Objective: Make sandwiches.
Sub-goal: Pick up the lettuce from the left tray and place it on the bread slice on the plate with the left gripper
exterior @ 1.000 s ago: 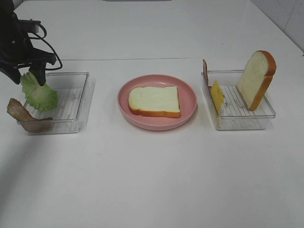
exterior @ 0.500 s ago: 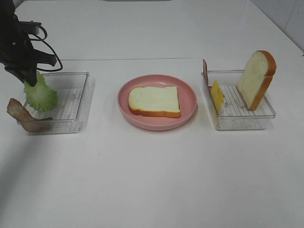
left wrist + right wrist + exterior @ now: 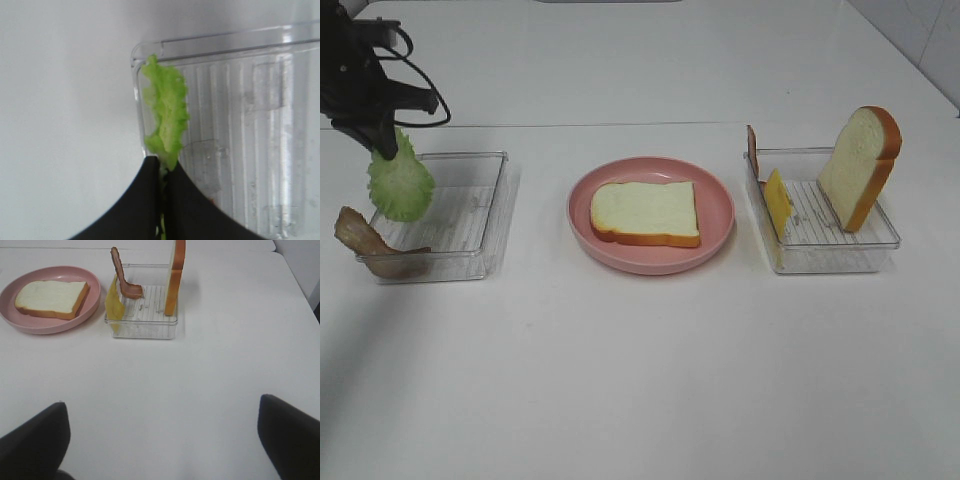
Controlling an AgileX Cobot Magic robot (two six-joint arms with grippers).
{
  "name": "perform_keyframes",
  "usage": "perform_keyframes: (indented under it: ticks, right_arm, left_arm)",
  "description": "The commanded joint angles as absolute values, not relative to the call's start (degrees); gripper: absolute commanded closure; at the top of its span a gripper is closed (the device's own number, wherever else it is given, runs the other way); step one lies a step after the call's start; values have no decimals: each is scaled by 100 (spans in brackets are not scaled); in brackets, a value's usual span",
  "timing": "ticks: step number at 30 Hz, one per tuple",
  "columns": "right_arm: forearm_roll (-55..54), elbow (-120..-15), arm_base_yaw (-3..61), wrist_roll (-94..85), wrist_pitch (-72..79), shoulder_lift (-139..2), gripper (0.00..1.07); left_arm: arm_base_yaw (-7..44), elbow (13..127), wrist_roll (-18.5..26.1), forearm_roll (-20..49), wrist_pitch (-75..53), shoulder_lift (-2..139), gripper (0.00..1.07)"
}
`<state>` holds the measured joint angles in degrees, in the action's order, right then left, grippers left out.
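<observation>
Lettuce leaf (image 3: 400,185) pinched by left fingers (image 3: 145,200), at tray (image 3: 150,47) corner in wrist view; right fingers (image 3: 35,445) spread, empty

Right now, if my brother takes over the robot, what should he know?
Left gripper: shut on the lettuce, which hangs over the left tray.
Right gripper: open, empty.
One bread slice lies on the pink plate. A bacon strip drapes over the left tray's corner. The cheese, a second bacon strip and the second bread slice stand in the right tray.
Done: bottom bread is placed.
Left to do: lettuce, bacon, cheese, top bread.
</observation>
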<state>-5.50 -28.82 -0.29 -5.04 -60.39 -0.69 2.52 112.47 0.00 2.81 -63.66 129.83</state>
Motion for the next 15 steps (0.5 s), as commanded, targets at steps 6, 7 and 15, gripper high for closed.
perform_keyframes:
  ticks: [6, 7, 15]
  right_arm:
    - [-550, -2871, -29, -481, -6028, -80, 10]
    - [-550, -2871, -29, -481, -6028, -80, 10]
    - [-550, -2871, -29, -481, -6028, -80, 10]
  left_arm:
    - [498, 11585, 229, 1094, -6452, 12490, 107]
    - [636, 11826, 229, 1278, -6503, 12490, 107]
    - [1197, 12393, 338, 2143, -6366, 12513, 107]
